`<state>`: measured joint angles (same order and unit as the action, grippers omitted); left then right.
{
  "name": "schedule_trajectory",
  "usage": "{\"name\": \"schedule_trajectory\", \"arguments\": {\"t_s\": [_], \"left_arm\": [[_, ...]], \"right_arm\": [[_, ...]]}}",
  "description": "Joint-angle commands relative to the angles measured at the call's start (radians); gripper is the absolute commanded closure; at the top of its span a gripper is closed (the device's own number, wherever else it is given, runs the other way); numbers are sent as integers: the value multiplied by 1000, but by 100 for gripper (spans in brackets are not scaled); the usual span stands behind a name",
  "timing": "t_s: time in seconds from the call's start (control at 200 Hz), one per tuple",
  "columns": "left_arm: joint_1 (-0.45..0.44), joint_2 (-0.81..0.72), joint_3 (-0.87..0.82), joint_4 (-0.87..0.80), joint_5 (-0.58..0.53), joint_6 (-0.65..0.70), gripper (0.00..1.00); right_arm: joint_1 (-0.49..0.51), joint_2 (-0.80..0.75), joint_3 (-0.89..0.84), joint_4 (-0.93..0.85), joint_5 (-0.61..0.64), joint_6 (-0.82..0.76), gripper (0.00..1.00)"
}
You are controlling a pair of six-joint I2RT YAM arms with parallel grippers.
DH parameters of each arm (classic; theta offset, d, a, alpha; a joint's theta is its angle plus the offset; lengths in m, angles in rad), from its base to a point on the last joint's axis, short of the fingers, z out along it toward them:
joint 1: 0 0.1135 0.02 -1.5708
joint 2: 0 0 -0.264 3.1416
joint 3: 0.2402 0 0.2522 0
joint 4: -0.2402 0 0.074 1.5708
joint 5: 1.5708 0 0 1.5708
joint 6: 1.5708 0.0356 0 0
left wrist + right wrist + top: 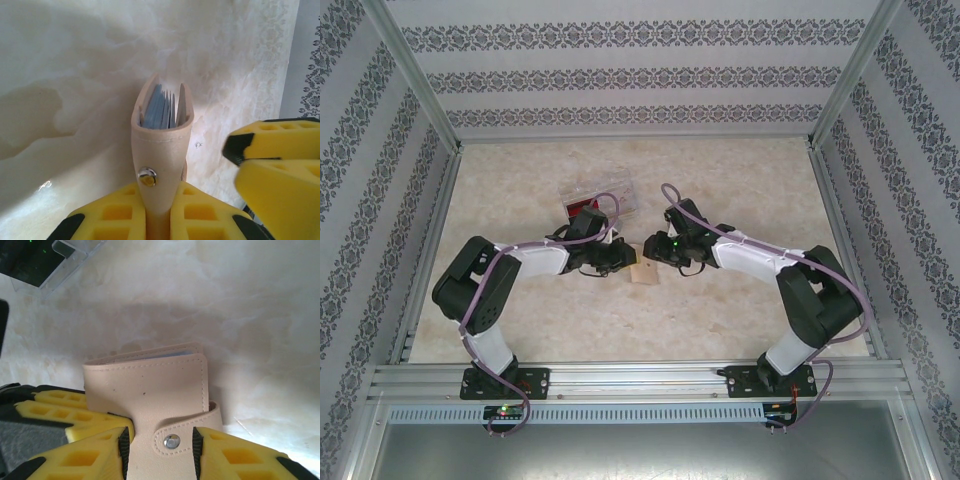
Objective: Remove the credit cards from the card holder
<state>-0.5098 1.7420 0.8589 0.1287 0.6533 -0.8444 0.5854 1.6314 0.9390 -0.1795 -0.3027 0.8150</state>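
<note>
At card holder [162, 147], we find L gripper [160, 212] clamped on it; R gripper [159, 445] just beside, jaws apparently parted.

The card holder [645, 275] is held broad side up above the middle of the table [620, 330], pinched in the left claw [623, 265], the right claw [652, 250] hovering just beside it on the right; a clear box [600, 198] is lying behind them, toward the far edge.
</note>
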Motion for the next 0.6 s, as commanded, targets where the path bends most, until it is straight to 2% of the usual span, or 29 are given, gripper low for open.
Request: {"name": "schedule_trajectory", "arguments": {"t_s": [0.0,0.44,0.595], "left_arm": [[-9,-54,-12,66,-1,22,100],[-10,-98,20,9,-56,94,100],[-9,-97,27,-25,-91,97,100]], "right_arm": [[11,25,-12,29,-40,81,59],[9,51,-33,24,-61,133,54],[13,42,-25,-36,11,108,57]]}}
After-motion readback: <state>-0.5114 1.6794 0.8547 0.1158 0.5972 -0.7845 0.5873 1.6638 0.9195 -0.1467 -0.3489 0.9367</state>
